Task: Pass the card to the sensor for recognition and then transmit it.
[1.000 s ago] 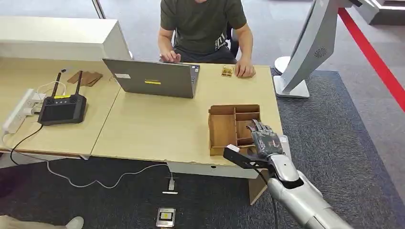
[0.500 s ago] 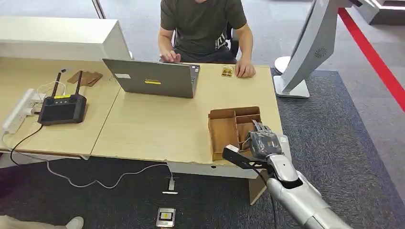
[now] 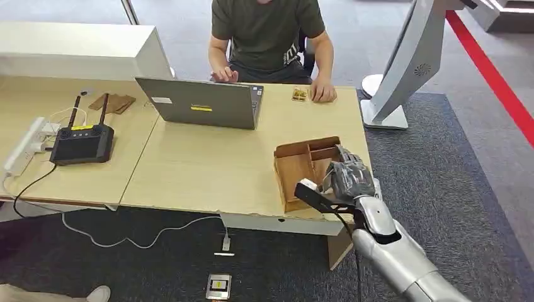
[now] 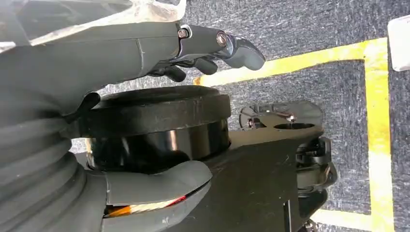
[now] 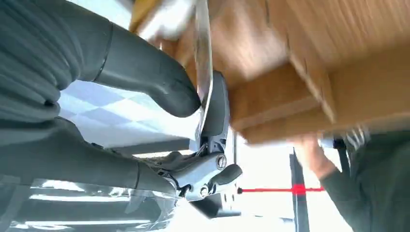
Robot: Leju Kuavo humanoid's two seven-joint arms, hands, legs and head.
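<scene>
Right hand [image 3: 348, 179], lower right of head view, pinches a pale card [image 5: 203, 72] by the wooden tray [image 3: 296, 170]. Tray's tilted, so it could tip. Left hand [image 4: 212, 46] hangs w/ fingers open, holding nothing.

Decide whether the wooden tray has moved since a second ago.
Yes. The wooden tray has turned and tilted against the table's front edge, under the right hand.

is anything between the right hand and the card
No. The right hand already pinches the card between thumb and fingers, above the wooden tray. Nothing lies between them.
</scene>
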